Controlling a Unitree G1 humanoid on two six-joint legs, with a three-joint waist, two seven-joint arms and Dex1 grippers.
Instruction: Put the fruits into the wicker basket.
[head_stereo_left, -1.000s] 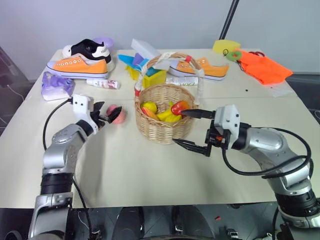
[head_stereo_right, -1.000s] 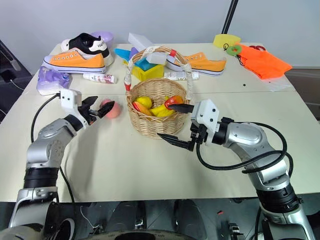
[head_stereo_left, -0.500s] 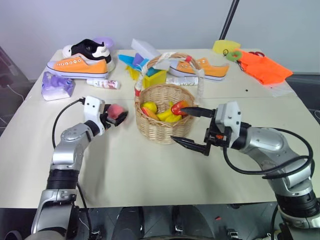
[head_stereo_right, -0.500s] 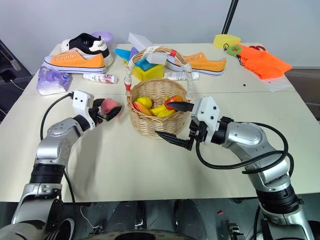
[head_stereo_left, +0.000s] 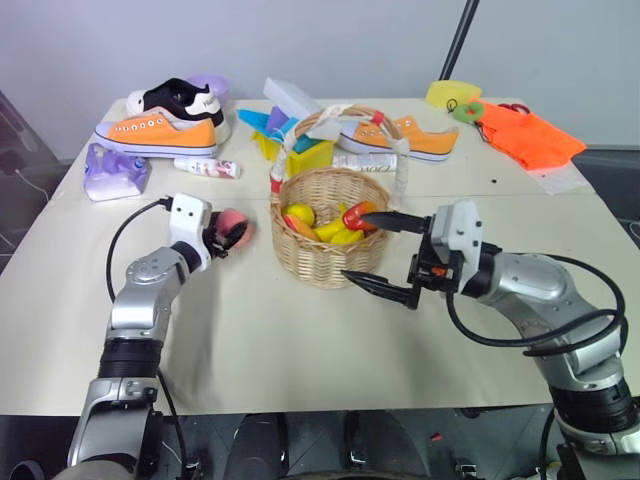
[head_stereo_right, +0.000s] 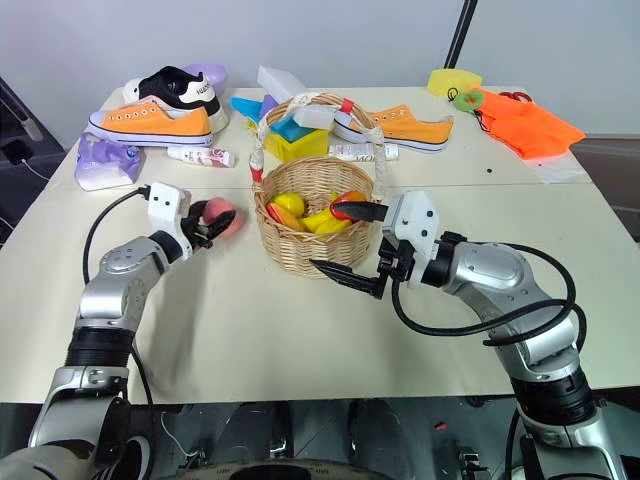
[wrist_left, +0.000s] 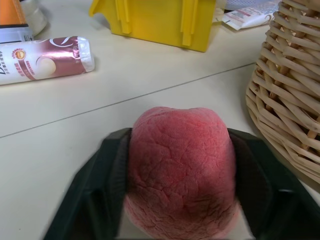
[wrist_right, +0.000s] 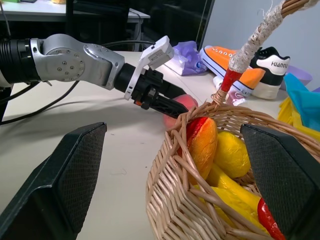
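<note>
A: Where is the peach (wrist_left: 181, 170) right now?

B: On the table (head_stereo_left: 300, 330), just left of the basket (head_stereo_left: 330, 240). The left gripper (head_stereo_left: 228, 237) has both black fingers pressed against its sides, so it grips the fruit, which looks to sit low, at or barely off the surface.

A: And the right gripper (head_stereo_left: 382, 252)?

B: Spread wide, holding nothing. One finger hovers over the basket rim on the near right side, the other hangs in front of the wall. Its wrist view looks straight into the basket, where the lemon (wrist_right: 233, 152) lies among other yellow and red pieces.

A: So how should the lift go?

B: I'd raise the peach well above the rim before moving sideways; the woven wall is close and a low swing would likely catch it. The arched handle (head_stereo_right: 322, 100) runs across the top, so the near side of the opening looks like the cleaner way in.

A: Any risk?

B: The peach is round, so it could roll out of a loose pinch. Release low inside, not from height.
</note>
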